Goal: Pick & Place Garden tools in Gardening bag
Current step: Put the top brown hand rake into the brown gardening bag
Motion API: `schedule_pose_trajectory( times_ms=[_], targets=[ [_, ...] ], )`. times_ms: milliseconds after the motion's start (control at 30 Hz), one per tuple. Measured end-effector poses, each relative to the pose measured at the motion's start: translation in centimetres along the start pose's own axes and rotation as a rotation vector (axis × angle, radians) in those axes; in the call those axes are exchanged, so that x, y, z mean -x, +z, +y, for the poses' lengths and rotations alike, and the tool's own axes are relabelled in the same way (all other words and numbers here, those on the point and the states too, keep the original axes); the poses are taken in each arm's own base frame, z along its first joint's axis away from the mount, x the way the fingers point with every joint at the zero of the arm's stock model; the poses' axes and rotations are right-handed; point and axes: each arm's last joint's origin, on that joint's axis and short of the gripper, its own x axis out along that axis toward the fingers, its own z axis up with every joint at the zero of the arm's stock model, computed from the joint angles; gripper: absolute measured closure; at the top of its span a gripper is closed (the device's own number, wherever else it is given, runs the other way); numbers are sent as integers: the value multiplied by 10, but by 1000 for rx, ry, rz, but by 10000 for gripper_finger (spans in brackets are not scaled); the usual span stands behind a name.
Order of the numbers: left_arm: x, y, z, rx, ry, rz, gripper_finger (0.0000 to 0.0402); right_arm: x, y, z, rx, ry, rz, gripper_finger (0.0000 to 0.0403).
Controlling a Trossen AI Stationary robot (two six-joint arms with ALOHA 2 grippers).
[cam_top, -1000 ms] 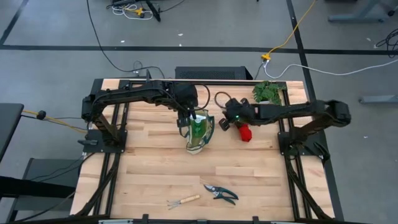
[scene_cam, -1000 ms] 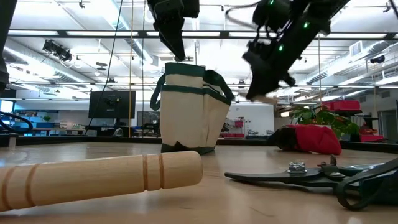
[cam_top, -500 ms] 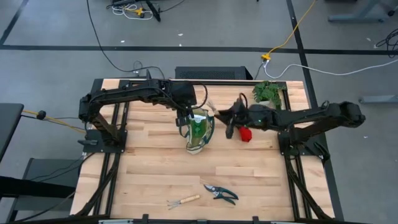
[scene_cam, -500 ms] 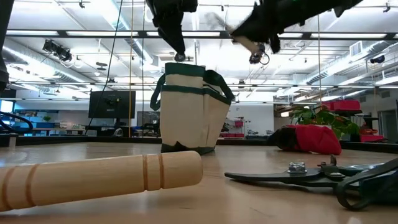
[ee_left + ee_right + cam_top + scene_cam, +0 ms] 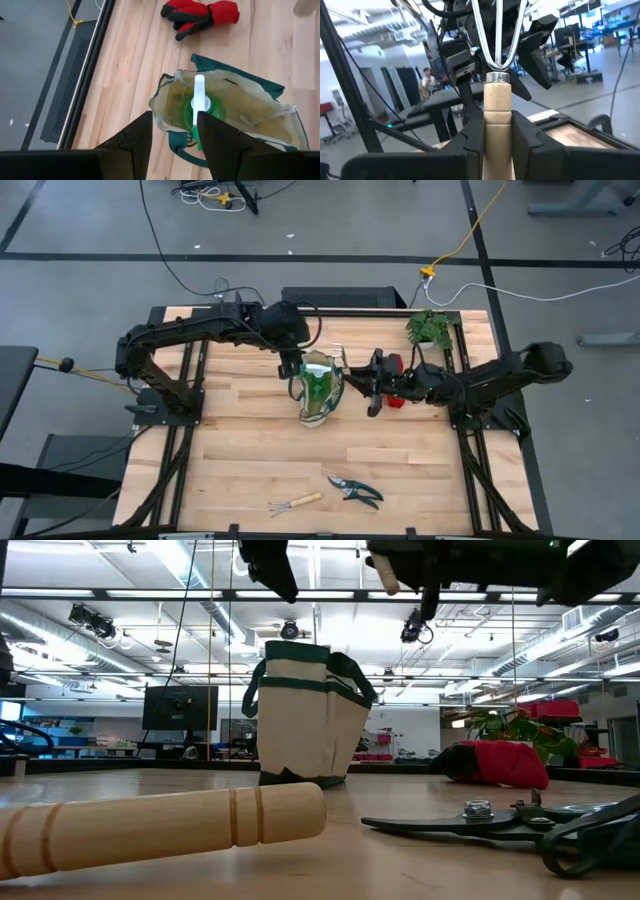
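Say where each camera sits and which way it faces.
High: overhead, looking down; both arms, gardening bag.
Low: table height, looking across; hand rake handle, pruning shears, grippers above.
Left wrist: above the bag, looking down; left gripper open over spray bottle.
Right wrist: right gripper holds a hand rake.
Shared: gloves.

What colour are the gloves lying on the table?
The gloves are red with black fingers, clearest in the left wrist view.

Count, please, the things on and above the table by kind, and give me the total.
hand rakes: 2
pruning shears: 1
glove bundles: 1
spray bottles: 1
gardening bags: 1
potted plants: 1
Total: 7
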Motion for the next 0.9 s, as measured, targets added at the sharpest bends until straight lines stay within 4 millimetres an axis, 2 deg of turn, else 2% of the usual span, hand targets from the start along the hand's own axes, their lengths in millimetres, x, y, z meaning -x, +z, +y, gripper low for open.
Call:
schedule_pose_trajectory(
  times_ms=[300,567,733,900],
  targets=[
    [9,0,2,5,3,-30,239,-26,-39,0,-11,100,-91,353],
    [12,-2,2,4,2,-25,239,-51,-71,0,-15,102,-77,353],
    [12,-2,2,4,2,-24,239,-69,-85,3,-12,147,-62,353],
    [12,-2,2,3,2,-22,239,-71,-95,2,-9,148,-41,353]
  ],
)
